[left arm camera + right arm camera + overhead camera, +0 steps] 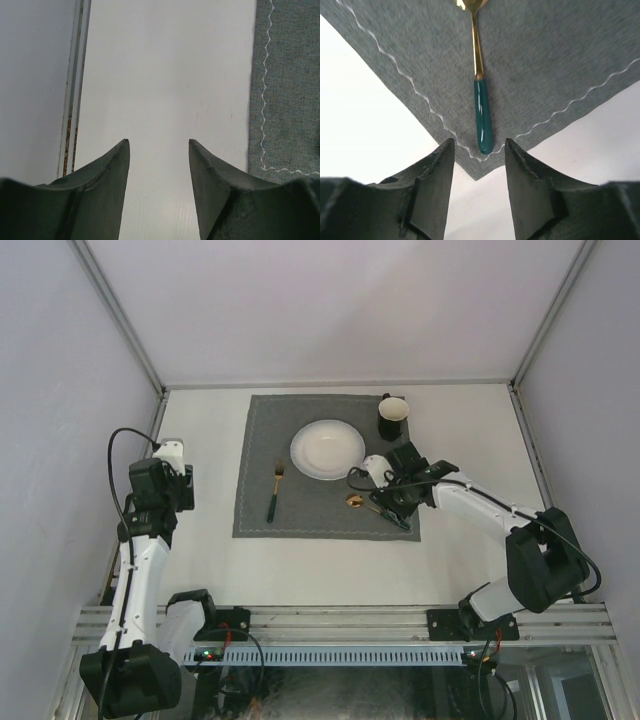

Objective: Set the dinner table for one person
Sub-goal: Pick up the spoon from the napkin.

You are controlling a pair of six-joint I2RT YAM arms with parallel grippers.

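Green-handled spoon lies on the grey mat toward the right edge of the off-white surface, just ahead of the right gripper, half open and empty, which should straddle the handle before pinching, while the left gripper hangs half open, empty, near the left edge.

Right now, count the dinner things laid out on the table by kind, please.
White plate: 1
Dark mug: 1
Fork: 1
Spoon: 1
Grey mat: 1
Total: 5
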